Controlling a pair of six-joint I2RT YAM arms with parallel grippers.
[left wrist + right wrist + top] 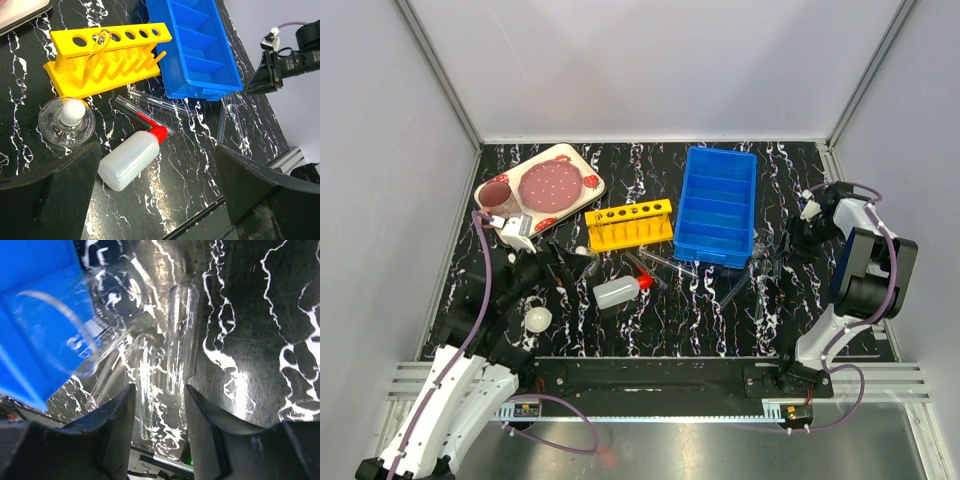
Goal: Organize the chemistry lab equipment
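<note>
A translucent white squeeze bottle [617, 291] with a red cap lies on its side on the black marbled table. In the left wrist view the bottle [130, 160] lies between my open left gripper's [160, 200] fingers, near the left one. The left gripper [555, 268] holds nothing. The yellow holed rack [630, 224] holds one clear tube [95, 52]. A clear glass flask [66, 122] with a white top stands before it. Test tubes [160, 102] lie loose. My right gripper [803, 240] is open over two test tubes [180, 335]. The white round dish [537, 319] sits near left.
A blue divided bin [720, 205] stands right of the rack. A clear glass vessel [95, 310] lies on its side against its corner. A strawberry tray [540, 187] with a plate and a pink mug [496, 193] sits at the back left. Grey walls close in three sides.
</note>
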